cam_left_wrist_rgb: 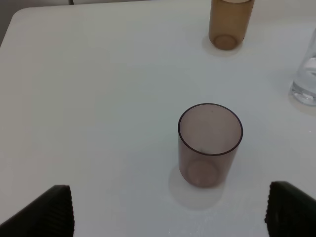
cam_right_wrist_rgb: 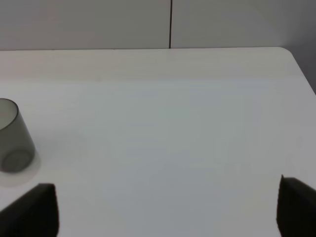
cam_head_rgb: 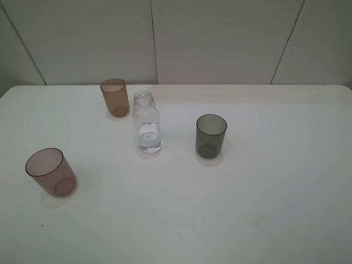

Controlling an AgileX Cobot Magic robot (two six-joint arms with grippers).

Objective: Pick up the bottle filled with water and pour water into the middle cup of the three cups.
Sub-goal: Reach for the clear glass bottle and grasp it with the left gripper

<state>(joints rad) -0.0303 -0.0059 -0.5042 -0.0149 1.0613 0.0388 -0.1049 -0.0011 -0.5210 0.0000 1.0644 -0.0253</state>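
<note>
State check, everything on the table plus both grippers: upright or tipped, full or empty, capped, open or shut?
bottle: upright, no cap, partly filled with water
amber cup: upright, looks empty
mauve cup: upright, empty
grey cup: upright, empty
left gripper: open, holding nothing
right gripper: open, holding nothing

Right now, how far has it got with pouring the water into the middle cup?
Nothing looks done yet. The bottle stands on the table with water in its lower part, and the amber cup looks empty. Nothing is in hand: the left gripper and right gripper are open and hold nothing. To do: grasp the bottle, lift it, pour into the amber cup.
</note>
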